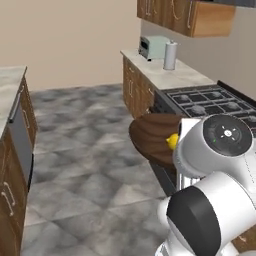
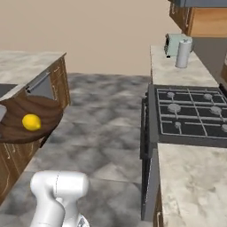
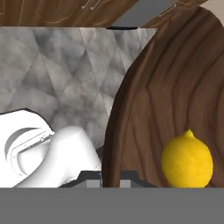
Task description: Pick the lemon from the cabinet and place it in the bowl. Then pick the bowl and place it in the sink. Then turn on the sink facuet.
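The bowl (image 2: 26, 119) is hanging in the air above the grey tiled floor (image 1: 85, 150), wide and shallow, its dark brown wood showing fine streaky grain. The lemon (image 2: 31, 122) is sitting inside it, small, bright yellow and round with a little pointed tip, lying on the bowl's bottom, well in from the rim. In the hand view the bowl's edge is running down to the bottom of the picture, where the pincer's 2 dark tips are sitting on either side of the rim; I cannot tell how wide the pincer is standing or whether it is gripping the bowl.

In the left base view the bowl is partly hidden behind the arm's white joint, with the lemon peeking out beside it. Behind it, the stove (image 2: 190, 111) with its grey burner grates is standing between 2 stretches of pale marbled desk (image 2: 195, 181). On the far stretch a pale toaster (image 1: 154, 47) and a grey cylinder (image 1: 170, 55) are standing near each other, under a wooden wall cabinet (image 1: 190, 15). Across the floor, another marbled desk over brown drawer fronts is carrying a dark panel with a metal bar handle (image 2: 37, 82).
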Available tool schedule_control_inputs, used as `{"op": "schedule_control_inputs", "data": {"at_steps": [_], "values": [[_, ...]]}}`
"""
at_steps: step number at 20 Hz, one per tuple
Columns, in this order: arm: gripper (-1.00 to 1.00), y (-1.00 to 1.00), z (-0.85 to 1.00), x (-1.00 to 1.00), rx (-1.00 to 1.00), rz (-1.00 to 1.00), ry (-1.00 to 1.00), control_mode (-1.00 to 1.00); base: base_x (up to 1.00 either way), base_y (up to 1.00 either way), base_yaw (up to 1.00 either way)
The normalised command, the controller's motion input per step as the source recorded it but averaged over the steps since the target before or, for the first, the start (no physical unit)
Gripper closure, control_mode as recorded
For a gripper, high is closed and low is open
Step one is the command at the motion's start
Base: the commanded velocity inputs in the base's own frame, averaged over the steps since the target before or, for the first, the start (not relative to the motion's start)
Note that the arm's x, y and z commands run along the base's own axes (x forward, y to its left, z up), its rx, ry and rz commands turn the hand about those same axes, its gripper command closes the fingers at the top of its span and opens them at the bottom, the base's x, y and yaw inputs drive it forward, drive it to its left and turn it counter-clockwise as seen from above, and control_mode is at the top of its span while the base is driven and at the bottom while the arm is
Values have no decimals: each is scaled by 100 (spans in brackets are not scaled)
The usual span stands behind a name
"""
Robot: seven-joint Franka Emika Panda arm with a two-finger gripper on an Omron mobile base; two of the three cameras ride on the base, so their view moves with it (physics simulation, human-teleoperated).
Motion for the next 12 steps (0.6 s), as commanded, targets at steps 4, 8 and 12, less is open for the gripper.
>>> {"op": "schedule_control_inputs", "data": {"at_steps": [4, 8, 12], "values": [[100, 0, 0, 0, 0, 0, 0, 100, 100, 0, 46], [100, 0, 0, 0, 0, 0, 0, 100, 100, 0, 50], [100, 0, 0, 0, 0, 0, 0, 100, 100, 0, 53]]}}
